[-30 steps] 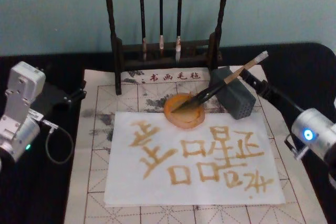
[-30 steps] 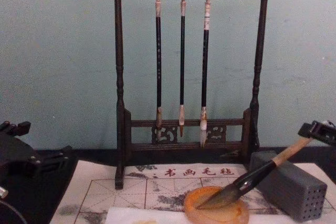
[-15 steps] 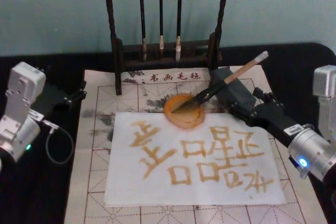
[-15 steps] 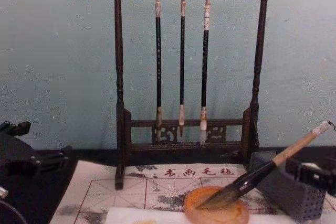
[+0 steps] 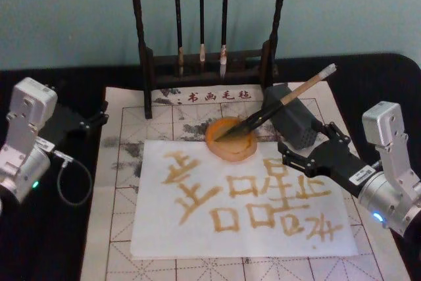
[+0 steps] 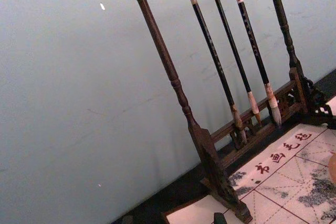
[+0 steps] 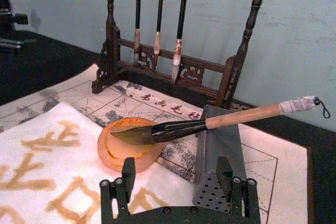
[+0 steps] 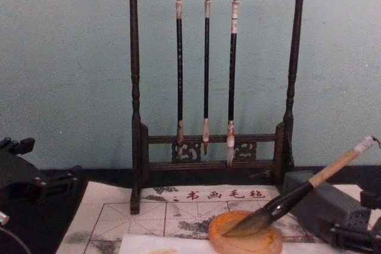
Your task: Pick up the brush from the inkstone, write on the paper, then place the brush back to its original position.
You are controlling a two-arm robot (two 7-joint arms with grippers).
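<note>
The brush point(image 5: 283, 100) lies with its dark bristles in the orange inkstone point(image 5: 227, 149) and its tan handle propped on a grey block point(image 5: 297, 126). Nothing grips it. The same brush point(image 7: 236, 116) crosses the inkstone point(image 7: 126, 153) in the right wrist view. My right gripper point(image 5: 308, 143) stands open just in front of the block, over the paper's right side, fingers point(image 7: 127, 170) apart and empty. The white paper point(image 5: 158, 228) carries several amber characters. My left gripper point(image 5: 97, 118) rests open at the far left, off the mat.
A dark wooden rack point(image 5: 207, 64) with three thin hanging brushes point(image 8: 206, 69) stands behind the inkstone. A gridded felt mat point(image 5: 125, 182) lies under the paper. The grey block point(image 8: 321, 206) has small holes in its end.
My right gripper has drawn back from the brush's handle end toward the near side and swung lower over the paper. The brush stays resting on inkstone and block.
</note>
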